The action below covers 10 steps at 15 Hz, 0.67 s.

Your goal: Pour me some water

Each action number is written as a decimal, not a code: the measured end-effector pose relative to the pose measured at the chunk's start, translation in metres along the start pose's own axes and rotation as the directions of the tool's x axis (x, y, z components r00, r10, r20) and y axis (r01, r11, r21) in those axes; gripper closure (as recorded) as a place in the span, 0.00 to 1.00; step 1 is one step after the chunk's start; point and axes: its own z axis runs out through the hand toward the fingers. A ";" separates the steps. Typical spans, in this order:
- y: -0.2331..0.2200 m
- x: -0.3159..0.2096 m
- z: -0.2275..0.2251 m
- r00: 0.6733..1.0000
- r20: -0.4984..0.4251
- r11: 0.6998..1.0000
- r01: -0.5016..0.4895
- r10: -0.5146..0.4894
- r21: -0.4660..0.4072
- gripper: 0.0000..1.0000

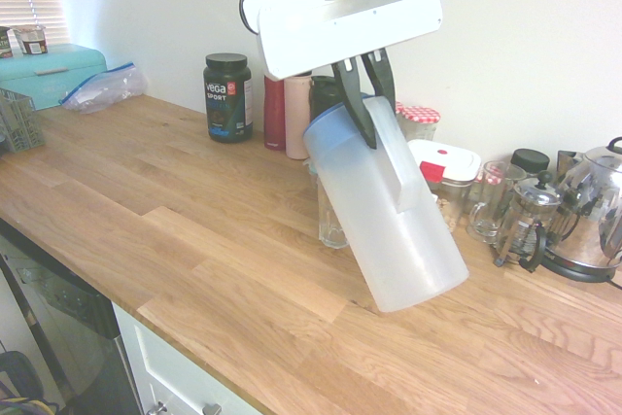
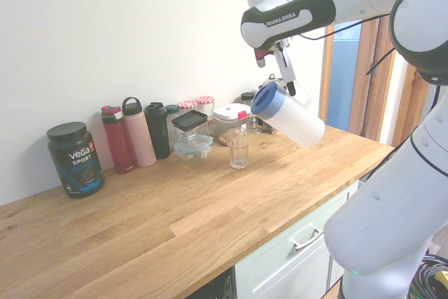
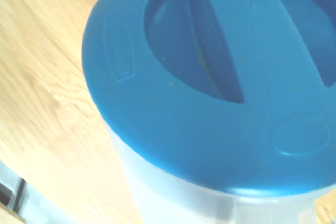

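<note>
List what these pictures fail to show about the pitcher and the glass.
- Pitcher, water level: its frosted wall hides it in both exterior views.
- Spout opening: the wrist view shows only the blue lid, blurred and cut off at the edge.
- Glass: half hidden behind the pitcher in the first exterior view; too small in the second to tell its contents.

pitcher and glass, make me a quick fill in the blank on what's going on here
1. The hand grips the pitcher by its ____.
2. The pitcher's lid is ____ in colour.
3. The pitcher is tilted with its lid end toward the empty ____ on the counter.
4. The dark tub at the row's end reads "vega ____".

Missing words: handle; blue; glass; sport
</note>
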 end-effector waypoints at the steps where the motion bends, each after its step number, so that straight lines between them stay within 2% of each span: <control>1: -0.005 0.006 0.004 1.000 0.014 1.000 -0.001 0.002 -0.023 1.00; 7: -0.028 0.031 0.019 0.998 0.059 0.988 0.015 -0.006 -0.153 1.00; 10: -0.036 0.041 0.021 0.998 0.065 0.984 0.018 -0.006 -0.179 1.00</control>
